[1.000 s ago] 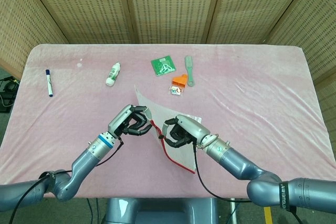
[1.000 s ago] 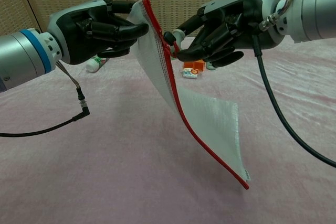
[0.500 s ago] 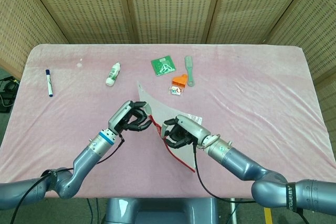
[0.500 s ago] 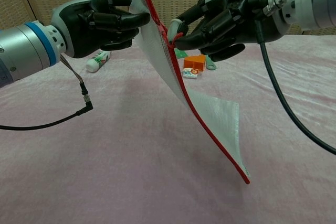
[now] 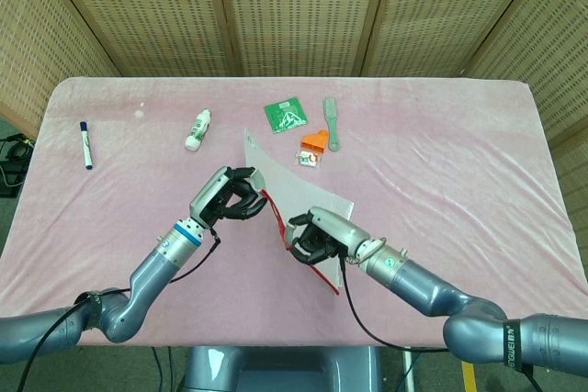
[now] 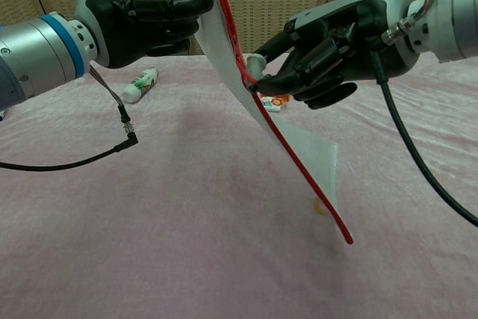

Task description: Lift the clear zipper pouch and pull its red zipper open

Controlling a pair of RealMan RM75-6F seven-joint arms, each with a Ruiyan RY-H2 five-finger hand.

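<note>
The clear zipper pouch (image 6: 295, 147) is held up off the pink-covered worktop (image 5: 441, 153), hanging at a slant between the two hands, with its lower corner clear of the cloth in the chest view. Its upper corner is gripped by the left hand (image 6: 146, 13), whose dark fingers are closed around the mesh-textured plastic just beside the top end of the red zipper (image 6: 287, 143). The zipper is seen running down the pouch's leading edge from that upper corner to the low corner. Partway down this edge, the zipper's pull is pinched by the right hand (image 6: 325, 54) between the thumb and a fingertip, the remaining fingers being curled beneath. How far the zipper has been parted cannot be told from either view. Further back on the worktop are seen a white bottle (image 5: 197, 129), a blue-capped marker (image 5: 85, 145) near the left edge, a green packet (image 5: 286, 116), a grey-green brush (image 5: 332, 123), an orange block (image 5: 315, 140) and a small printed wrapper (image 5: 309, 159) just in front of it.
</note>
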